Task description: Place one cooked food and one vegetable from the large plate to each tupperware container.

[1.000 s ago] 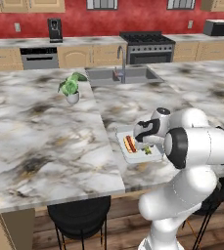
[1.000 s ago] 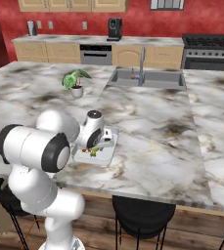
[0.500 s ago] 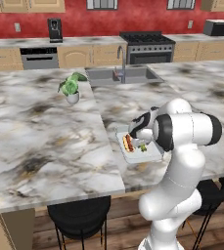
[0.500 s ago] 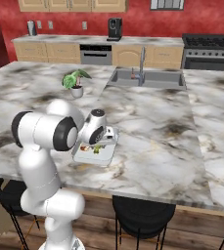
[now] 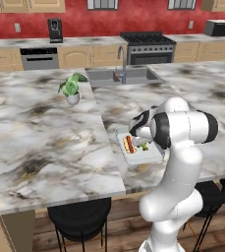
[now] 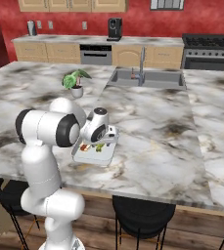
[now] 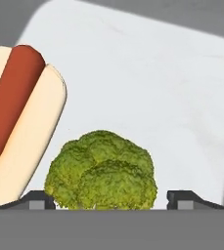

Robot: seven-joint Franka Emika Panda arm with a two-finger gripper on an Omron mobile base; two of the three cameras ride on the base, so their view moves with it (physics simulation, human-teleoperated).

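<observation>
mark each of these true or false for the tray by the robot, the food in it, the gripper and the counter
1. A hot dog lies in the tupperware container. True.
2. The broccoli sits on top of the hot dog. False: it rests on the tray floor beside it.
3. The gripper has its fingertips spread, one on each side of the broccoli. True.
4. The container sits in the sink. False: it stands on the marble counter, near its front edge.
5. A potted plant stands on the counter. True.

Broccoli beside hot dog in tray.
</observation>
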